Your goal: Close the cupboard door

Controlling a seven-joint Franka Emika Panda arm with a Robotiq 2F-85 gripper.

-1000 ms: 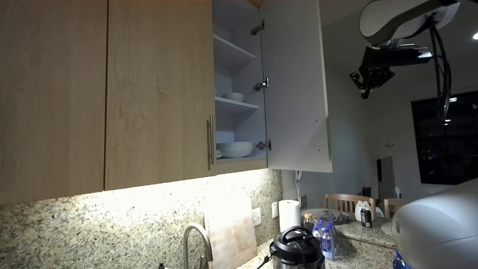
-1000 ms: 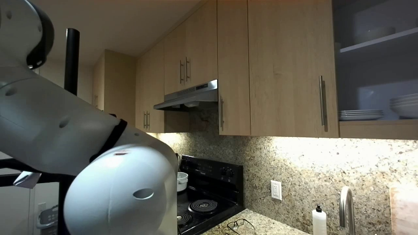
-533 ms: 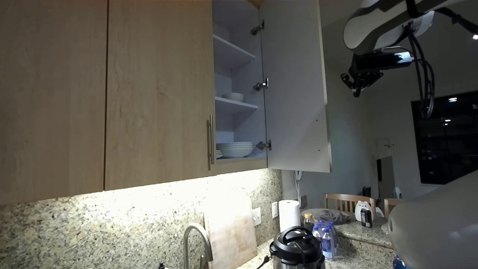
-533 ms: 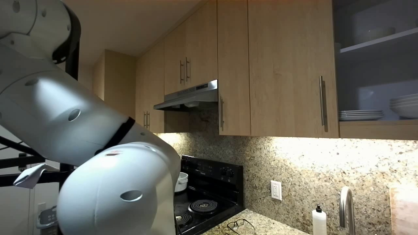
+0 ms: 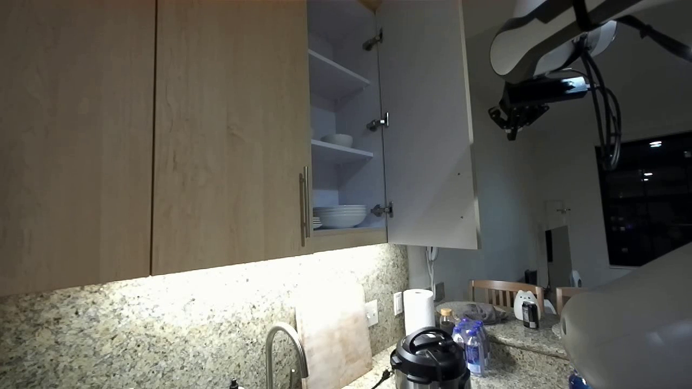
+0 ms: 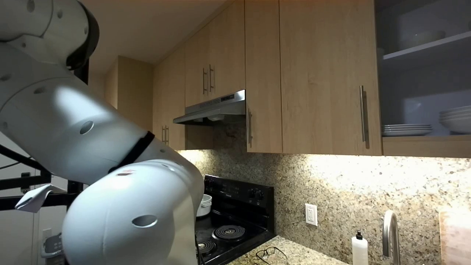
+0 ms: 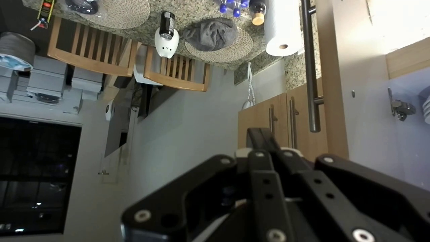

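Text chk, all views: nil legible.
Ext. view: sm. red/dark label (image 6: 126,172) on robot arm (image 6: 110,209), too tiny to read; faint logo-like mark (image 6: 228,195) on stove back panel (image 6: 240,198), illeg.; pale mkgs by stove knobs (image 6: 255,193), ditto. Also in an ext. view: blk can (image 5: 530,315) w/ pale print-like mkgs, can't make out; blue/wht label (image 5: 473,355) on clear btl. (image 5: 473,341), blurred. Wrist view: pale patch on blk can's side, too soft to read; coloured mkgs on yellow-edged strip (image 7: 46,12), unreadable.
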